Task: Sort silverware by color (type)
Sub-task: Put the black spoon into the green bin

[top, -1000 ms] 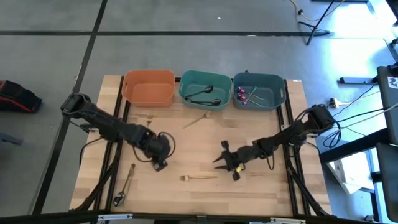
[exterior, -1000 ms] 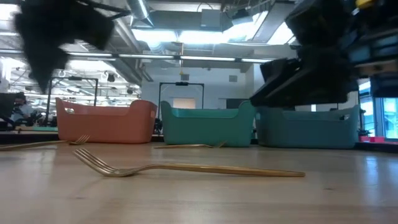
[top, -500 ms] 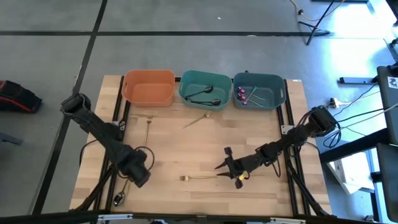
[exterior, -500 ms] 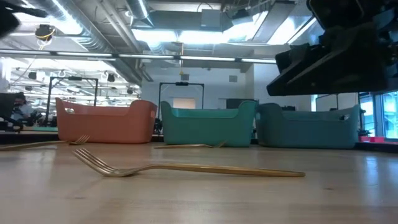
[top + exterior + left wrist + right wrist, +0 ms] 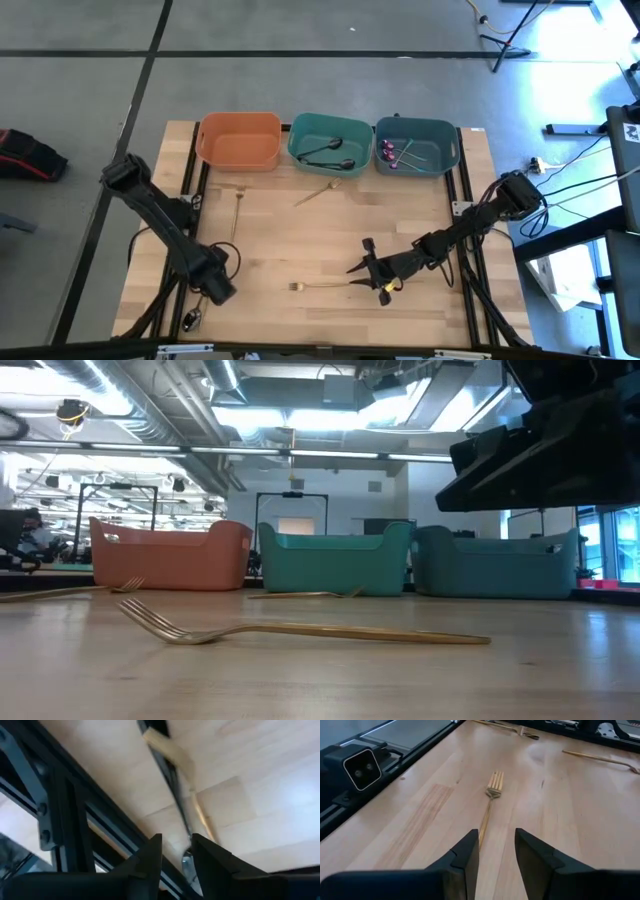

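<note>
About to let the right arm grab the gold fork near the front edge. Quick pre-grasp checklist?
1. Right gripper open: ok, a clear gap shows between its fingers in the right wrist view.
2. Aligned with the gold fork: not quite, the handle runs under the left finger.
3. Fork lying flat and free on the table: ok, nothing touches it.
4. Fingers down at handle height: not yet, the low view shows the arm above the table.
5. Left gripper out of the way: ok, it is over the silverware at the front left corner, far from the fork.
6. Orange bin free for gold pieces: ok, it looks empty.
</note>
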Motion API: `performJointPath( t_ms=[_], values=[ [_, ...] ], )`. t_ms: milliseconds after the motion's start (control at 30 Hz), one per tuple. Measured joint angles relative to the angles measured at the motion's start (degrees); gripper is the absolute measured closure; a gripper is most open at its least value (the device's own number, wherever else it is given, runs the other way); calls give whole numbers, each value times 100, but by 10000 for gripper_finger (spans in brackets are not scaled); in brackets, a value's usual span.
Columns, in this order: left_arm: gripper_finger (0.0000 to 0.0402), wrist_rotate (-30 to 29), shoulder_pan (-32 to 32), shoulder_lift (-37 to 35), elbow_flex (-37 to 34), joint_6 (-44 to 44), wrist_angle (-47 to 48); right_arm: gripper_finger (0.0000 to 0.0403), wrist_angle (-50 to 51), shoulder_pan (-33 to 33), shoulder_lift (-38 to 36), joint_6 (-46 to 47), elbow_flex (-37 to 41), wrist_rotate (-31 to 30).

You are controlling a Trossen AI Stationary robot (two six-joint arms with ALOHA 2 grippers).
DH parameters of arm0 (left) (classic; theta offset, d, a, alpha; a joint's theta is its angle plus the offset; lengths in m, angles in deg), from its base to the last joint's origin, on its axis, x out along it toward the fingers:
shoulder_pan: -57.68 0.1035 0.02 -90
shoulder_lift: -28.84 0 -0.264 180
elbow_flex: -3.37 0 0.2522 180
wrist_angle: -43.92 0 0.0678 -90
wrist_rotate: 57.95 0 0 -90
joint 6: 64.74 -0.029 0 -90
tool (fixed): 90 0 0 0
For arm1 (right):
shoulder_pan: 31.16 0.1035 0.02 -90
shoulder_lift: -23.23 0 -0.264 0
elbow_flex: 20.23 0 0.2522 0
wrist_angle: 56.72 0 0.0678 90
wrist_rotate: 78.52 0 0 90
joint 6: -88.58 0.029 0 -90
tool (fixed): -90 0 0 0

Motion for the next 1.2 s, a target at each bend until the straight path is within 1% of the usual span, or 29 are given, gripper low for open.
performJointPath(
  t_ms=[133, 267, 433, 533, 700, 1000, 1100, 1200],
  values=[
    [303, 401, -39, 264, -133, -8, -151, 285, 9, 0, 0, -4, 0, 2],
    [303, 411, -50, 462, -199, -111, -736, 285, 20, -2, 0, -4, 2, -2],
    [303, 521, -96, 731, -227, -40, -816, 285, 60, -2, 0, -7, 2, -231],
    [303, 676, -104, 889, -225, -139, -818, 285, 113, -2, 0, -6, 4, -249],
    [303, 450, -140, 1011, -222, -164, -1176, 285, 132, -2, 0, -6, 4, -249],
    [306, 372, -238, 1088, -209, -156, -1186, 285, 134, -2, 0, 3, 4, -251],
    [321, 328, -281, 1088, -205, -148, -1181, 285, 134, -2, 0, 5, 4, -251],
    [350, 295, -330, 1088, -203, -134, -1134, 285, 134, -2, 0, 9, 4, -251]
  ],
)
